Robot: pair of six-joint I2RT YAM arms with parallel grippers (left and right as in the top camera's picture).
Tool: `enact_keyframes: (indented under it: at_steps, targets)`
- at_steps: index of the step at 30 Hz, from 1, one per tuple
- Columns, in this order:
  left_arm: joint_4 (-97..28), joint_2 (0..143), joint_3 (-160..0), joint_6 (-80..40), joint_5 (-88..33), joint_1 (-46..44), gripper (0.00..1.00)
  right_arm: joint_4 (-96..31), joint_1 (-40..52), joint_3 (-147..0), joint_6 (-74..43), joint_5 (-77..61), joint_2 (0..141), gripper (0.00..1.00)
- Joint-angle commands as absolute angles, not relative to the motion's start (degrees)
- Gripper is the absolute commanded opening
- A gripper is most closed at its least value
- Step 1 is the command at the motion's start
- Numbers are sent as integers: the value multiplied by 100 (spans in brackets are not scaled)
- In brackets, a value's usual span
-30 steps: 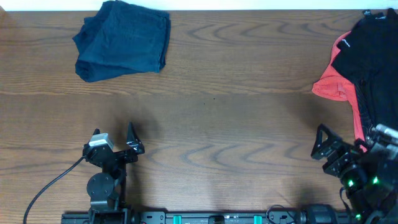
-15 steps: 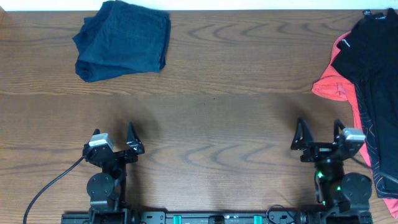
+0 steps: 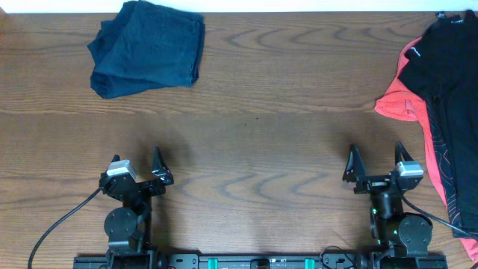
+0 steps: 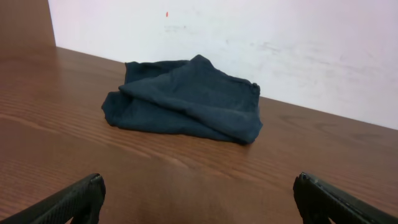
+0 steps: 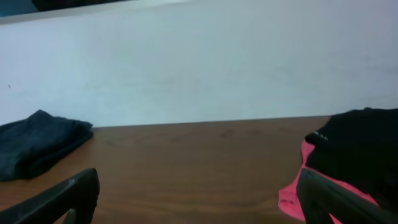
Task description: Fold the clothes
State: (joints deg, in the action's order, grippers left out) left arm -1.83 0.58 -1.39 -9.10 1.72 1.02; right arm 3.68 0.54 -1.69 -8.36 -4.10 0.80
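A folded dark blue garment (image 3: 148, 48) lies at the table's far left; it also shows in the left wrist view (image 4: 186, 99) and at the left edge of the right wrist view (image 5: 37, 146). A black garment (image 3: 442, 67) lies on a pink-red garment (image 3: 394, 104) at the far right, running down the right edge; both show in the right wrist view, black (image 5: 360, 146) over pink (image 5: 298, 196). My left gripper (image 3: 138, 173) is open and empty near the front edge. My right gripper (image 3: 376, 166) is open and empty, just left of the pile.
The brown wooden table (image 3: 261, 127) spans the view. A white wall (image 4: 249, 37) stands behind its far edge. A black cable (image 3: 60, 224) runs from the left arm's wrist toward the front left corner.
My right arm has swung left from the right edge, off the clothes pile, and settled upright near the front edge with jaws open. The left arm has not moved.
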Motion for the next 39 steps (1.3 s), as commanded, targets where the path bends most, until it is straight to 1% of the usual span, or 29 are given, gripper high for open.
enact_keyframes:
  at_steps: [1, 7, 12, 39]
  targets:
    - [-403, 23, -23, -858, 261, 93, 98, 405, -5, -32, -696, -320, 30, 99]
    - [-403, 23, -23, -858, 261, 93, 98, 281, -36, -32, -357, -307, 27, 99]
    - [-403, 23, -23, -860, 261, 93, 98, -421, -36, -32, -62, -309, 30, 99]
    - [-403, 23, -23, -860, 261, 93, 98, -403, -36, -32, -58, -325, 32, 99]
